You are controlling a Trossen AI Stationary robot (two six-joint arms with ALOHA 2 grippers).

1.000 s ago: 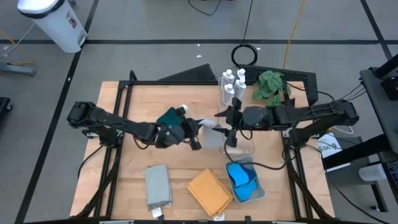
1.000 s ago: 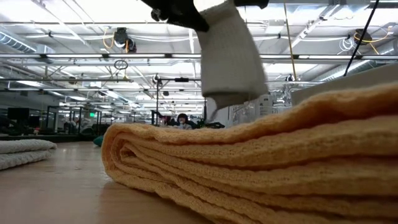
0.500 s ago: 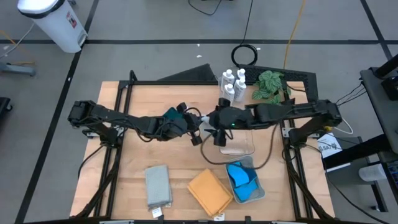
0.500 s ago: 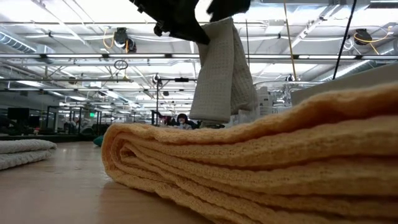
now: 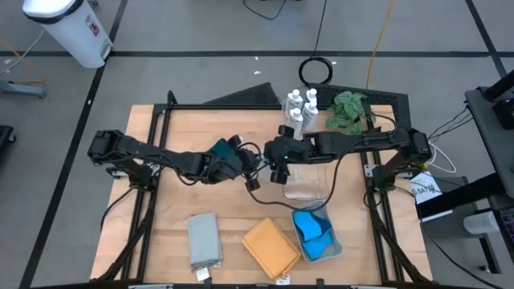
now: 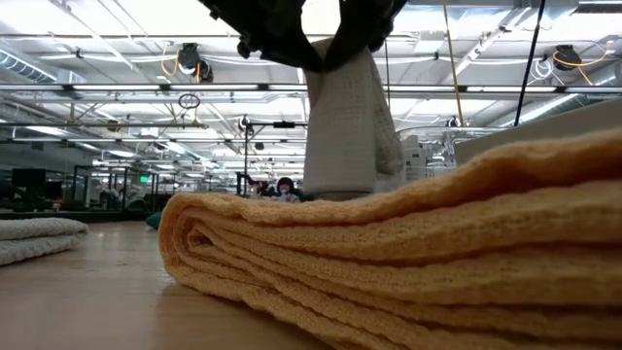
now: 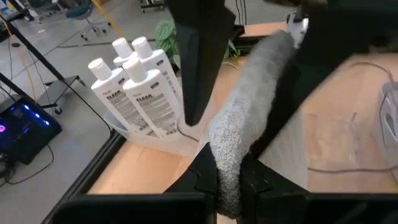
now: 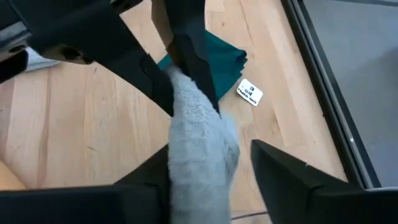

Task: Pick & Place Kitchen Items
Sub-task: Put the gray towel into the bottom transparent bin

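A pale grey cloth hangs above the table's middle, and my left gripper is shut on it. My right gripper is open, with one finger on each side of the same cloth, right by the left fingers. I cannot tell whether it touches the cloth. A dark teal cloth lies on the table under my left arm. A folded grey cloth and a folded orange cloth lie near the front edge. Blue sponges lie in the tray. White bottles stand at the back. My left gripper pinches the pale grey cloth at its top between its two fingers, coming from the table's left side. Several layers are bunched in the hold. The cloth hangs slack below the fingers, off the tabletop.
A clear plastic bin stands just right of the grippers, with the pale grey-blue tray in front of it. A green plant stands at the back right beside the bottles. A white tag lies by the teal cloth.
My right gripper has moved toward the table's left, up to the cloth held by my left gripper, and now has a finger on each side of it. The cloth hung bunched and slanted before and now hangs straighter.
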